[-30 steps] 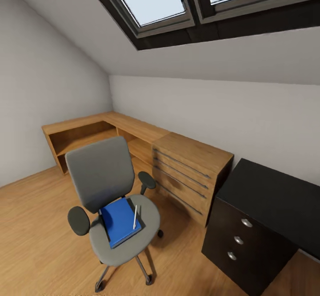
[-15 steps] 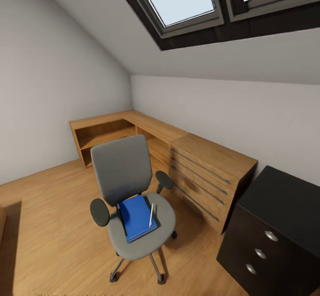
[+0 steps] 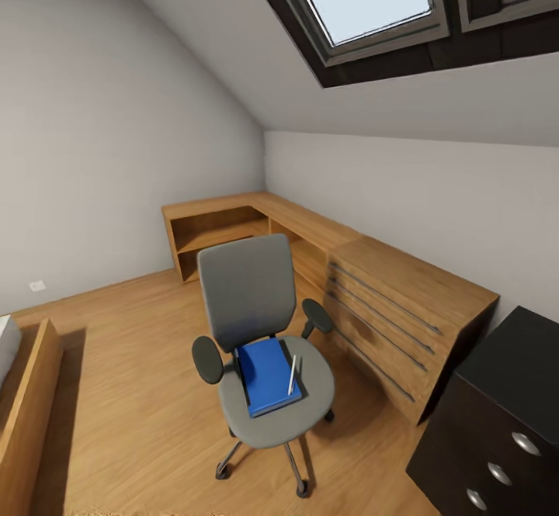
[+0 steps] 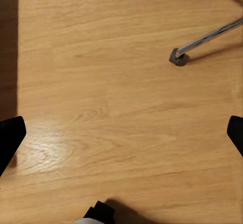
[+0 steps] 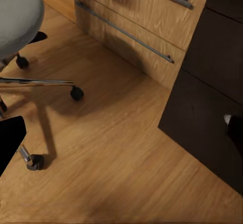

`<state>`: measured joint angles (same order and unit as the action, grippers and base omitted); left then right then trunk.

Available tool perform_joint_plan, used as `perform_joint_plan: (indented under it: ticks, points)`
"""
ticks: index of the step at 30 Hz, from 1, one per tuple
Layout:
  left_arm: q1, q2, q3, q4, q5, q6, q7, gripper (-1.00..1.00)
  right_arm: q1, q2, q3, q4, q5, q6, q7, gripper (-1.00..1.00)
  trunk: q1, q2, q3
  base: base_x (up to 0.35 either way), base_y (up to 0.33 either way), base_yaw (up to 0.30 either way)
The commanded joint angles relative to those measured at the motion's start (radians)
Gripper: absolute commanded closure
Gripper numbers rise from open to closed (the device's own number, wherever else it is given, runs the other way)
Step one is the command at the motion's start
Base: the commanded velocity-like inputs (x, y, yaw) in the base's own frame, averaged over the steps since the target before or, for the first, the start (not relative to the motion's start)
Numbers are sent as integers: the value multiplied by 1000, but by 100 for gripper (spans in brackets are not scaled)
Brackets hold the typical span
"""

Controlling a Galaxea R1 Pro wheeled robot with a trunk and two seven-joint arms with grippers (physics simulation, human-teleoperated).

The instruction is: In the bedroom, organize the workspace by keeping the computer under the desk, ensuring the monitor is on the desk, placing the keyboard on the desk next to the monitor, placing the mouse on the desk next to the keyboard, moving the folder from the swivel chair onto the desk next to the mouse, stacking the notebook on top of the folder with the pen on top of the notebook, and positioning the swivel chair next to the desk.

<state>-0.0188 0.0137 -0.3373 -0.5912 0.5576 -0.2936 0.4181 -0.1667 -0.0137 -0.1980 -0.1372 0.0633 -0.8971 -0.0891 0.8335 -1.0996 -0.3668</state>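
Above bare wood floor [image 4: 101, 107], both sets of fingers [image 4: 11, 135] [image 5: 10, 138] spread wide, holding nothing.

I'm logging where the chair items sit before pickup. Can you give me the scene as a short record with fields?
swivel chair: upright on the wooden floor, beside the light wooden drawer unit
folder: lying flat on the chair seat
pen: lying on top of the stack on the seat, near the folder's edge
black drawer cabinet: next to the wooden drawer unit
left gripper: open, over bare floor
right gripper: open
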Motion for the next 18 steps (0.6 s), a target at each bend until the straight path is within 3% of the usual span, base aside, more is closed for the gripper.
perform_joint_plan:
  ticks: [1, 6, 18]
  points:
    - [-1, -1, -9, 1, 9, -11, 7, -100, 0, 0, 2, 3, 8, -2, -9, -100, 0, -1, -1, 0, 0, 280]
    - [-1, 2, -7, 0, 9, -37, 6, -100, 0, -1, 3, 6, 10, -2, -7, -100, 0, -1, -1, 0, 0, 185]
    - [-1, 4, -10, -28, 4, -45, 6, -100, -1, 1, 3, -20, 7, 30, -6, -100, 0, -1, -1, 0, 0, 9]
